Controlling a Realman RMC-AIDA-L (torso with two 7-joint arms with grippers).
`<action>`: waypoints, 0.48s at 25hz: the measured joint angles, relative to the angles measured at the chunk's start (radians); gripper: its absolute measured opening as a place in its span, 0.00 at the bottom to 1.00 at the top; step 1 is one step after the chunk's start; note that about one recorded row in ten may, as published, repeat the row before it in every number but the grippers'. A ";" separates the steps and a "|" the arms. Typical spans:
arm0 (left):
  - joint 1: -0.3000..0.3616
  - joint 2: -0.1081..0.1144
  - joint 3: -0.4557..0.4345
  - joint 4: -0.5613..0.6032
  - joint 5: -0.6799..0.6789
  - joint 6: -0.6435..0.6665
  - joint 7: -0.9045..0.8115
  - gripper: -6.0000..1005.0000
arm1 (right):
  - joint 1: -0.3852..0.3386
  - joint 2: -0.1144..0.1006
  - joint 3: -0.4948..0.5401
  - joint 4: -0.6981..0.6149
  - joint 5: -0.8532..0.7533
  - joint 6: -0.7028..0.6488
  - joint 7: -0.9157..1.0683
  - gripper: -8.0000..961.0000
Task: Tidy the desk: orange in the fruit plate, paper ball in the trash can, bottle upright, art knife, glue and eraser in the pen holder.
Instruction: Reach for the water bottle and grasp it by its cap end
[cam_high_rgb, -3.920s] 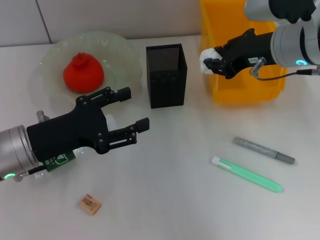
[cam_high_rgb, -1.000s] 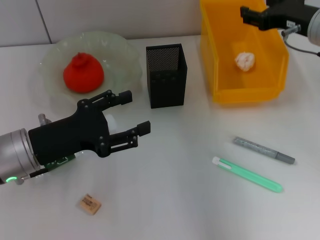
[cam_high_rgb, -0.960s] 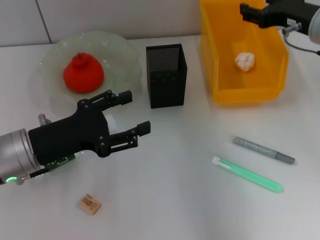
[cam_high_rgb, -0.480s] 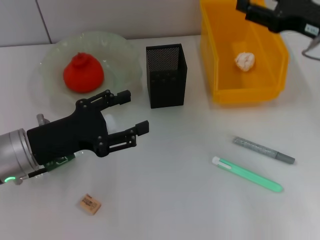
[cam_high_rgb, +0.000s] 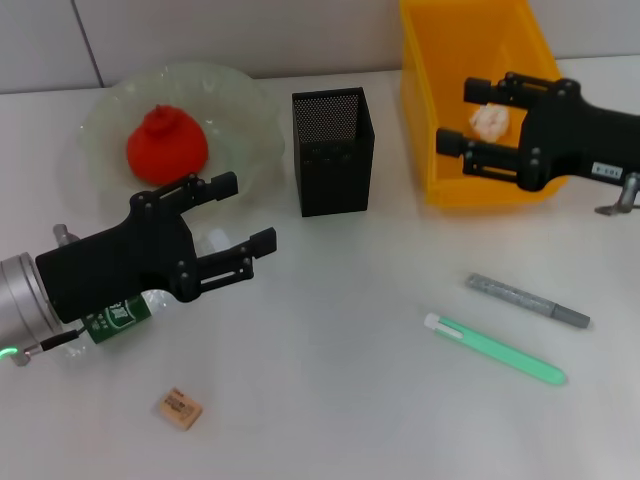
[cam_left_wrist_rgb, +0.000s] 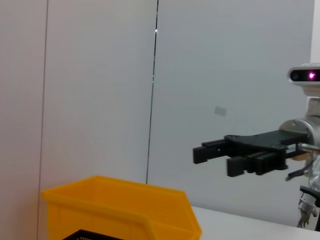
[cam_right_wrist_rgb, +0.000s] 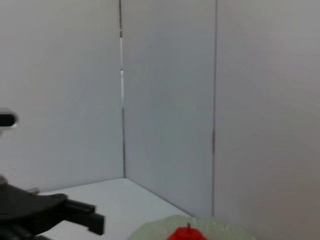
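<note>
One paper ball (cam_high_rgb: 489, 121) is already lying inside the yellow trash can (cam_high_rgb: 430, 120), partly hidden behind the right gripper (cam_high_rgb: 455, 120), which is hovering in front of the can w/ jaws spread apart and holding nothing. Same gripper is showing in the left wrist view (cam_left_wrist_rgb: 212, 152), fingers parted, above the yellow can's rim (cam_left_wrist_rgb: 115, 192).

The orange (cam_high_rgb: 166, 146) is sitting in the pale green fruit plate (cam_high_rgb: 250, 110) at the back left; it's also peeking into the right wrist view (cam_right_wrist_rgb: 187, 234) w/ the plate edge (cam_right_wrist_rgb: 150, 232).

The bottle (cam_high_rgb: 115, 318) is lying on its side under the left arm, only the green label and clear body showing; cap end near the gripper's fingers. The left gripper (cam_high_rgb: 243, 216) is hanging just above it, between plate and pen holder, jaws released, nothing between them.

The black mesh pen holder (cam_high_rgb: 332, 150) is standing upright mid-desk, between plate and trash can. Inside isn't visible.

The eraser (cam_high_rgb: 179, 408) is lying alone near the front left, well apart from the holder. On the right front, the grey art knife (cam_high_rgb: 527, 300) and the green glue stick (cam_high_rgb: 495, 349) are lying near each other, roughly parallel, not touching, on the white desk (cam_high_rgb: 340, 380).
</note>
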 joint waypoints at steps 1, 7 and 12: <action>0.000 0.000 -0.002 0.000 0.000 -0.006 0.000 0.71 | 0.000 0.000 0.000 0.008 0.000 -0.009 -0.005 0.72; 0.006 0.001 -0.003 0.000 0.001 -0.021 0.000 0.71 | 0.007 -0.002 -0.004 0.049 -0.029 -0.070 -0.035 0.72; 0.020 0.004 -0.007 0.015 0.003 -0.045 0.002 0.71 | 0.016 0.001 -0.008 0.050 -0.078 -0.106 -0.032 0.72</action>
